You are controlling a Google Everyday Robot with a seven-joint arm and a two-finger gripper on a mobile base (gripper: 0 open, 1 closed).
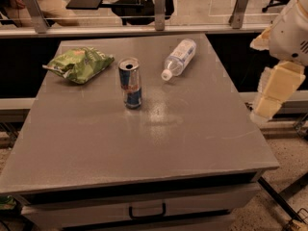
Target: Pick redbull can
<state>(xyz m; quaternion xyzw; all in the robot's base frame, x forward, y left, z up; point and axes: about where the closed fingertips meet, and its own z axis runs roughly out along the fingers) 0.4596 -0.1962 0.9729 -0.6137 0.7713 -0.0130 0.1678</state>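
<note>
Redbull can (131, 85), standing upright on the grey table (144, 148), left of centre and in the farther half of the top. Its silver lid faces up with the dark opening visible, and blue and silver panels wrap the body (the red mark sits about mid-height). To the can's left, near but apart from it, lies a crumpled green snack bag (79, 64). To the can's right and slightly farther back, a clear plastic bottle (180, 57) lies on its side, its white cap (166, 75) pointing toward the near left, in the direction of the can; bottle and can do not touch. The gripper (272, 93), a cream-coloured assembly, hangs off the table's right edge, beyond the tabletop and well apart from the can; it holds nothing, and whether it is wide or narrow cannot be told from this view. Above it, the white arm (291, 30) enters from the upper right corner. A drawer (202, 201) with a dark handle (147, 211) runs below the table's near edge. Behind the table, a low rail with metal posts (160, 6) crosses the scene.
</note>
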